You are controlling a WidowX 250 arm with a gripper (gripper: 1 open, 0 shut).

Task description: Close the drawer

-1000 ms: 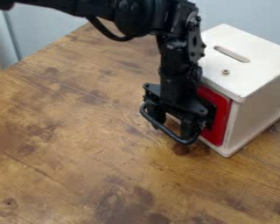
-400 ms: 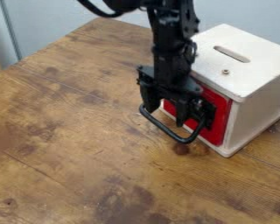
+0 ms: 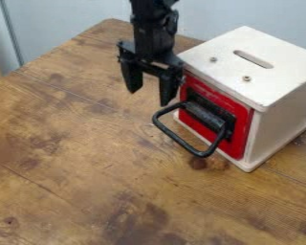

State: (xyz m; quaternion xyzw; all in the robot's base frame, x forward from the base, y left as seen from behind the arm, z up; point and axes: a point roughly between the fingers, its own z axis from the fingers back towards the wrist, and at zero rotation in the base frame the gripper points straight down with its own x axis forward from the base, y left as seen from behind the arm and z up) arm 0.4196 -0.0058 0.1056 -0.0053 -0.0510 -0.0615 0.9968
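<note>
Below-right of your gripper (image 3: 148, 84): the drawer (image 3: 217, 117) sits flush in its casing (image 3: 268, 75) | jaws wide apart, holding nothing | closing looks done.

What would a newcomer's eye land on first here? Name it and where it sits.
First the drawer: its red front, with a black bar handle and a big black loop, sits flush in the cream wooden casing at the right of the wooden table. Next, the black tool hangs open just left of the casing, above the table, holding nothing.
</note>
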